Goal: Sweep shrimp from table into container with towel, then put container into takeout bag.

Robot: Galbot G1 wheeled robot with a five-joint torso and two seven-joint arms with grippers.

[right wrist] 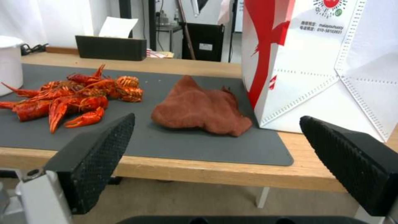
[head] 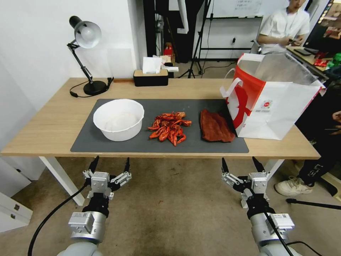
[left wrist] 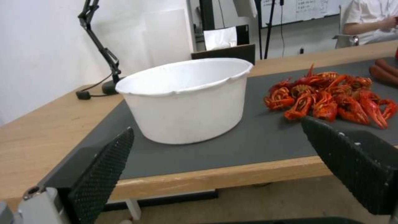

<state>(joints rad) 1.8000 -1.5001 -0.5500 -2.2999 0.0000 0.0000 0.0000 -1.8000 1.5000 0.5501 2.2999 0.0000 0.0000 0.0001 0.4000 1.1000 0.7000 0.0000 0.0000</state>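
Both my grippers hung in front of the tabletop's [head: 46, 131] near edge, the left gripper [head: 109, 165] before the container [head: 119, 119] and the right gripper [head: 240, 164] before the towel [head: 215, 126], fingers spread wide and holding nothing. The shrimp [head: 169, 128] lay heaped on the grey mat [head: 142, 144] between container and towel; the takeout bag [head: 273, 97] stood just beside the towel.

table [head: 53, 121]: light wood | mat [head: 117, 145]: matt grey | towel [head: 215, 126]: soft cloth | container [head: 119, 119]: smooth white plastic

Takeout bag [right wrist: 315, 62] top in view; its printed text too small.
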